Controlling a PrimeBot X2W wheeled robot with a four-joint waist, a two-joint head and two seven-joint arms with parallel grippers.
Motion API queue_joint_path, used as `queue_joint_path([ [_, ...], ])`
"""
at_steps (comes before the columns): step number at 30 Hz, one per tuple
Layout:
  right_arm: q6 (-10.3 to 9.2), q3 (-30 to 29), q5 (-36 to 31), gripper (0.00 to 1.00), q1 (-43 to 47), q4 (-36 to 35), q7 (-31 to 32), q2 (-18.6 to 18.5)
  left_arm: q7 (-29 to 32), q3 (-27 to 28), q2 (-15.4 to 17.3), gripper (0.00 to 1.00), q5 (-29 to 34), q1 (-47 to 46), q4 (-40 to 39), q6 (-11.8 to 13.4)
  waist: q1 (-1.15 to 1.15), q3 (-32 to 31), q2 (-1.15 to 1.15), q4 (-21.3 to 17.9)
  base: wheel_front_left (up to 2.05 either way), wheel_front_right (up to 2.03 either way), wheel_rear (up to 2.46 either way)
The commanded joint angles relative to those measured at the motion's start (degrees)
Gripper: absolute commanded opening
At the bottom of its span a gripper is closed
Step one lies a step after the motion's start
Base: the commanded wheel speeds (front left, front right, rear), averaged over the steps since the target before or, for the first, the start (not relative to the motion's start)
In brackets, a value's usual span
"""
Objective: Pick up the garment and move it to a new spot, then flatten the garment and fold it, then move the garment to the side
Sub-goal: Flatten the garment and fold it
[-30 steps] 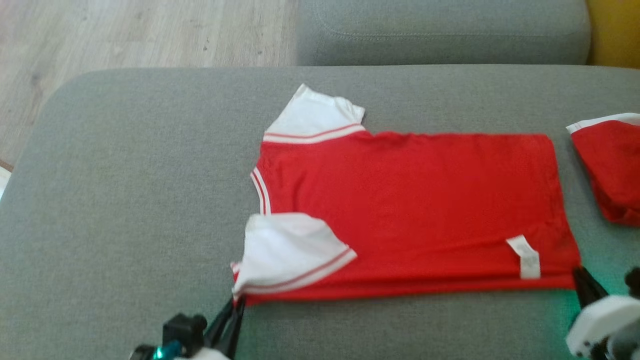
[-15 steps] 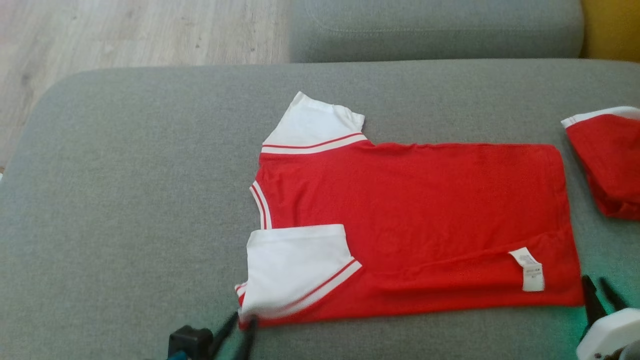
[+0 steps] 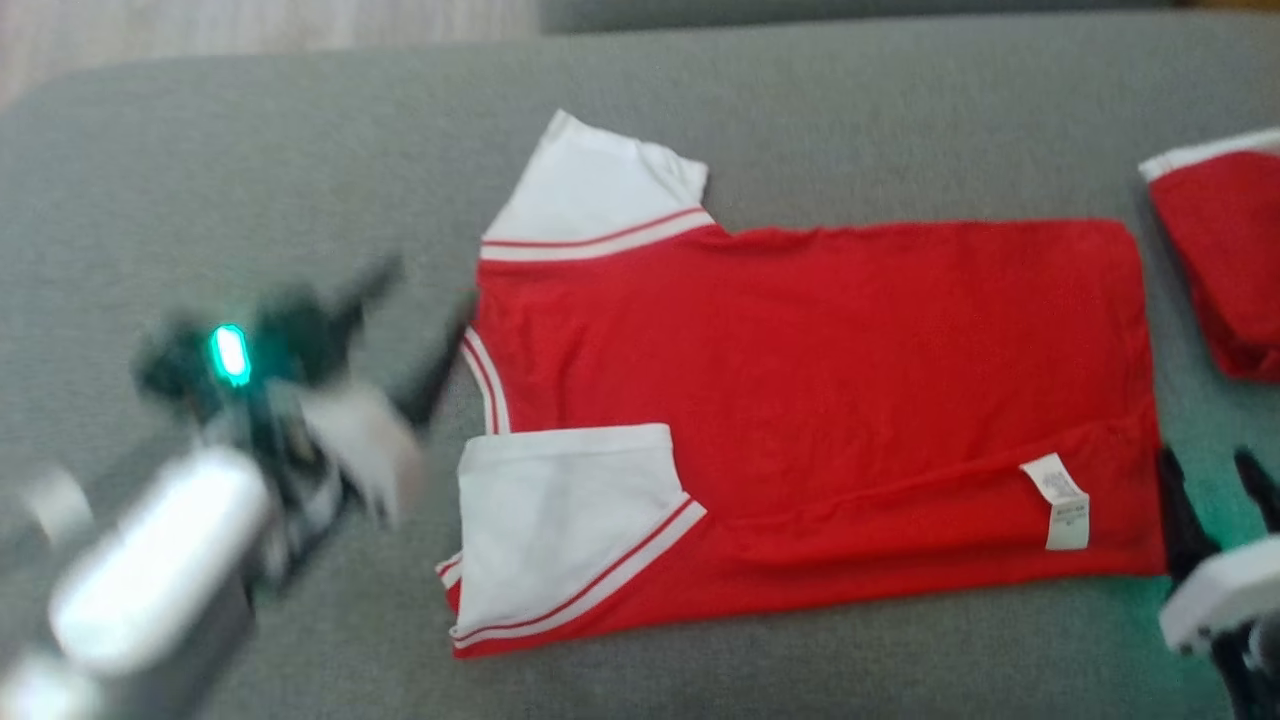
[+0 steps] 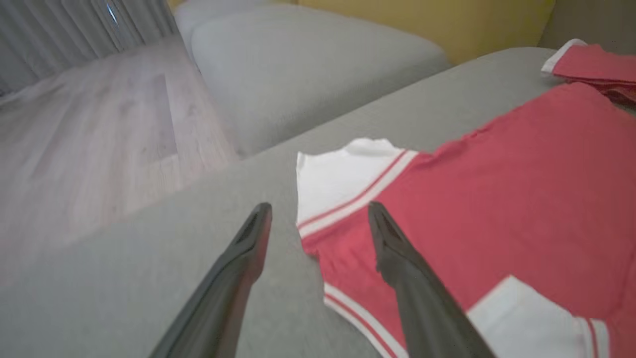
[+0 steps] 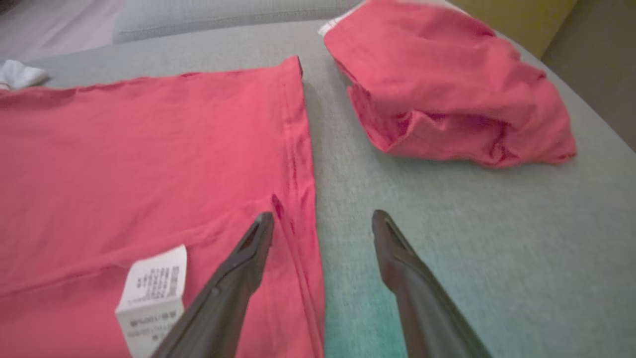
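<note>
**Pincers both spread, nothing held; shirt lies mid-fold**

We note the grey sofa cushion (image 3: 250,150) as the work surface. The red garment (image 3: 820,380) lies flat at its middle, collar (image 3: 485,375) towards the robot's left and hem towards its right. A second red garment (image 3: 1220,260), bundled, sits apart beyond the hem. The near white sleeve (image 3: 560,510) lies turned in over the red body; the far sleeve (image 3: 590,190) sticks out onto the cushion. A white label (image 3: 1060,500) shows face up by the near hem corner, and a shallow crease runs from there towards the near sleeve.

Left gripper (image 4: 319,206): fingers wide apart, hovering just beside the collar edge, pointed at the far sleeve; blurred in the head view. Right gripper (image 5: 323,215): fingers wide apart, one over the hem corner, one over bare cushion.

We judge the fold step to be in hand, with the near long side apparently laid in. The next move likely calls for both grippers to reach the far edge, left on the far sleeve or shoulder, right on the far hem corner, then draw it towards the near side evenly so the cloth does not bunch.
</note>
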Motion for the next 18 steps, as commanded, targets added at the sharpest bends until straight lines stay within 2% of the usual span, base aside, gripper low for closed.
queue_joint_path([
  [1, 0.37, 1.3, -0.4, 1.00, -2.9, -3.2, 0.2, -1.1, 2.0, 3.5, 2.3, 1.00, 0.0, -7.8, -1.9, -1.9, -0.01, 3.6, 0.00, -2.0, 0.00, 0.00, 0.00],
  [5, 0.37, 2.5, -0.6, 1.00, -5.2, -5.8, 0.5, -1.2, 8.1, 4.3, 2.3, 1.00, -2.4, -18.9, 2.3, -6.9, -0.01, 7.7, 0.00, -4.1, 0.00, 0.00, 0.00],
  [8, 0.37, 3.5, -0.8, 1.00, -6.7, -6.9, 0.6, -1.2, 12.5, 4.7, 1.4, 1.00, -6.3, -25.7, 6.9, -8.9, -0.01, 10.1, 0.00, -5.9, 0.00, 0.00, 0.00],
  [12, 0.37, 5.1, -0.8, 1.00, -8.9, -7.8, 0.2, -0.9, 17.8, 3.1, 1.1, 1.00, -8.6, -34.6, 14.7, -9.9, -0.01, 13.8, 0.00, -8.8, 0.00, 0.00, 0.00],
  [18, 0.37, 6.3, -0.7, 1.00, -11.0, -7.9, -0.5, -0.6, 20.7, 0.4, 0.4, 1.00, -10.4, -41.8, 22.2, -10.1, -0.01, 17.4, 0.00, -11.9, 0.00, 0.00, 0.00],
])
